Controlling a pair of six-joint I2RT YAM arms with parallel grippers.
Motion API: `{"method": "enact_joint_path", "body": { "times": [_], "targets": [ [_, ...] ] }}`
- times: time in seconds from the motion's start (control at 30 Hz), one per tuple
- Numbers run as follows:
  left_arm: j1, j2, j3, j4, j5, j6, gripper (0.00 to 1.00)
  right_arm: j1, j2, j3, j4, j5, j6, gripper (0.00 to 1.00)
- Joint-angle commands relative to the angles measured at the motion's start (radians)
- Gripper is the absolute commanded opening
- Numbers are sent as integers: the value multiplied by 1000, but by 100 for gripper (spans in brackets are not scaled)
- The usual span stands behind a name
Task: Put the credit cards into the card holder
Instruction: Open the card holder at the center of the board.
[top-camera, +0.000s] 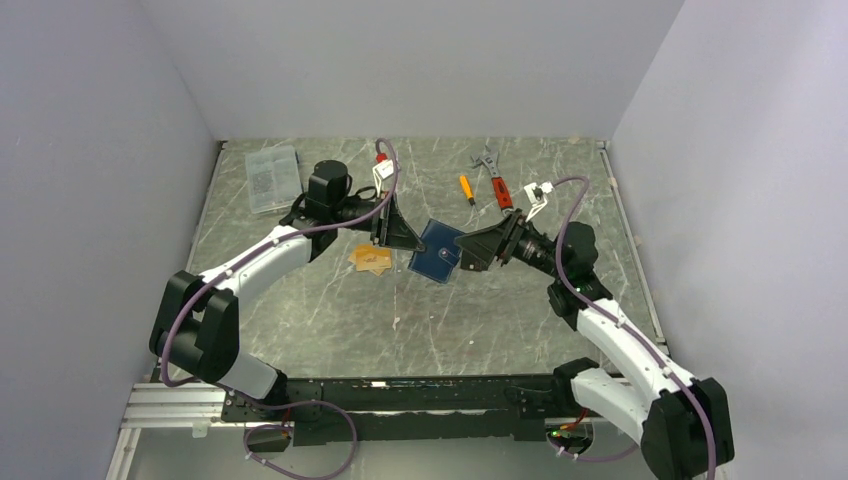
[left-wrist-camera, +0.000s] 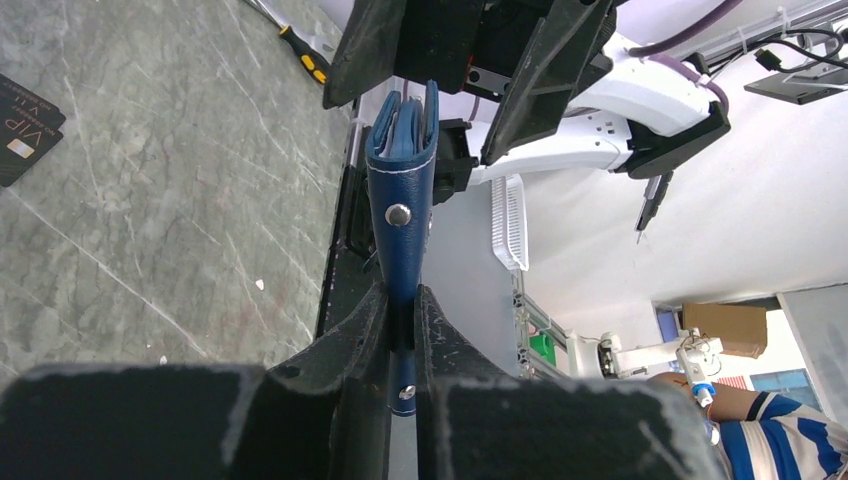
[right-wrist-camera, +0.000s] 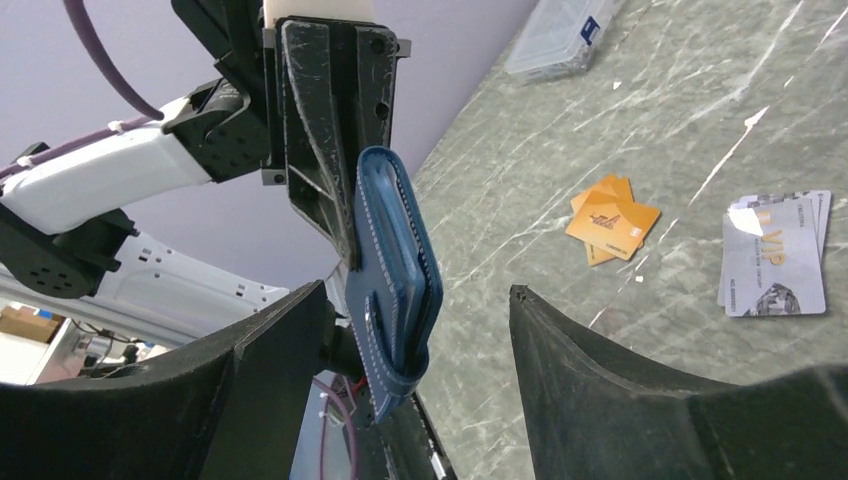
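My left claw (left-wrist-camera: 403, 300) has scuffed matt black plastic fingers (left-wrist-camera: 345, 345); the card holder (left-wrist-camera: 402, 180) between them is smooth navy leather-look, white-stitched, with a shiny metal snap (left-wrist-camera: 398, 213).

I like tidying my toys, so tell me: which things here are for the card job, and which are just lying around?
For the job:
- card holder, pinched in the left tool
- right tool, open, a finger on each side of it
- orange cards
- black cards

Just lying about:
- clear box
- orange screwdriver
- grey and red wrench
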Motion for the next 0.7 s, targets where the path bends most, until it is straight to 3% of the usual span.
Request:
{"method": "enact_joint_path", "body": {
  "times": [0.0,0.27,0.4,0.53,0.6,0.67],
  "targets": [
    [-3,-43,-6,98,41,-42,0,9,66,59,100,-32,10,70],
    [-4,-43,-14,183,76,-100,0,14,200,59,275,-77,132,66],
    [-6,-43,-13,163,71,-82,0,14,248,59,409,-113,227,43],
    [-4,-46,-4,101,51,-36,2,14,289,40,582,-144,339,29],
    [-3,-48,-4,97,41,-35,6,14,300,30,615,-155,367,21],
    [-4,-48,-5,88,28,-33,14,14,299,27,601,-157,367,7]
  ]
}}
